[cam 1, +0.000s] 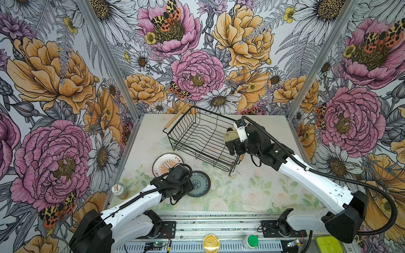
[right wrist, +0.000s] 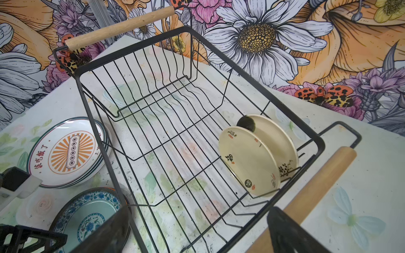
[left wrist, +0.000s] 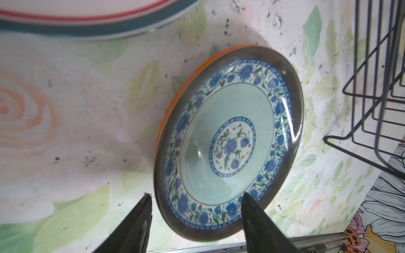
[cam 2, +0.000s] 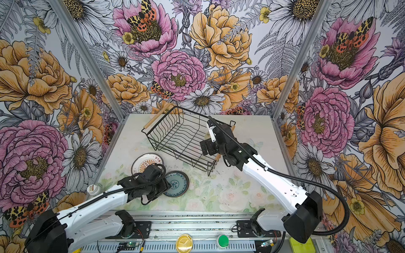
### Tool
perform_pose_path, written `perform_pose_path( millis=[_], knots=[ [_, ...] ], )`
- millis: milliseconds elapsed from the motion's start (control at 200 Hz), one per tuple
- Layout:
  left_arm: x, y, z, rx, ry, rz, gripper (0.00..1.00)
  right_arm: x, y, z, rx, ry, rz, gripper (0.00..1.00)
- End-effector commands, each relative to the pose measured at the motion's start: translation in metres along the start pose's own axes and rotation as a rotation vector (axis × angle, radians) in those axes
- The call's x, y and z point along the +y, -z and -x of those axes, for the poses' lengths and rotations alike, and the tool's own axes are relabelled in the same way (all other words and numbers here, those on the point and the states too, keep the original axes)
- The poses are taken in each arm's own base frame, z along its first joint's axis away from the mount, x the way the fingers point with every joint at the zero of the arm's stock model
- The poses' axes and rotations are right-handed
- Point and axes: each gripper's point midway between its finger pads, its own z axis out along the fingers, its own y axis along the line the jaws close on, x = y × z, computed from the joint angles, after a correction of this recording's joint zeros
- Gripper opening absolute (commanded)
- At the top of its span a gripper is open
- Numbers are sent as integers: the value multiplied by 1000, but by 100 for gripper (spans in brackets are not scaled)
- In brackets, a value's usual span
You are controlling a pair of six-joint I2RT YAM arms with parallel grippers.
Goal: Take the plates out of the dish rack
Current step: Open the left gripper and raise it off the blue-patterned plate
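Left pincer (left wrist: 196, 195), apart, is hanging low over the blue plate (left wrist: 228, 140); right pincer (right wrist: 199, 210), apart, above the rack (right wrist: 118, 28), its wrist view showing two cream plates (right wrist: 247, 162).

Dish rack (right wrist: 249, 84): black wire, pale wooden handles (right wrist: 119, 27).
Cream plates (right wrist: 247, 160): black calligraphy, red seals.
Blue-floral plate (left wrist: 228, 142): pale teal centre, dark grey-brown rim.
Orange plate (left wrist: 172, 104) beneath.
White plate (right wrist: 70, 151): orange sunburst, red characters.

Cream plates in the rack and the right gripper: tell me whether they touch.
Apart. The right wrist view shows bare dish rack wires between the open right gripper and the cream plates.
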Motion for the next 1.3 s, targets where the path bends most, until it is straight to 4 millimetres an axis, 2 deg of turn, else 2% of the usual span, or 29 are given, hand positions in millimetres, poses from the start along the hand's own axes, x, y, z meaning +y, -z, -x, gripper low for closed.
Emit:
perform_pose_path(
  millis=[0, 195, 345, 606, 731, 826, 876, 1111, 1296],
  knots=[
    [-11, 10, 5, -19, -17, -24, 67, 9, -6, -5, 33, 48, 35, 99],
    [-3, 21, 8, -43, -34, -4, 73, 3, -17, -2, 86, 94, 15, 99],
    [-4, 31, 15, -67, -48, -48, 76, -9, -31, 2, 126, 116, -13, 99],
    [-11, 56, 34, -112, -47, -155, 80, -46, -68, 2, 227, 110, -48, 99],
    [-17, 67, 40, -127, -67, -194, 89, -57, -85, -2, 270, 111, -50, 99],
    [-18, 69, 44, -131, -69, -201, 91, -64, -95, -4, 289, 103, -48, 99],
    [-17, 70, 46, -134, -68, -204, 99, -68, -100, -5, 298, 99, -47, 99],
    [-14, 72, 52, -139, -56, -215, 99, -79, -121, -12, 337, 90, -45, 99],
    [-10, 72, 54, -139, -45, -219, 99, -87, -131, -22, 370, 89, -65, 95]
  ],
)
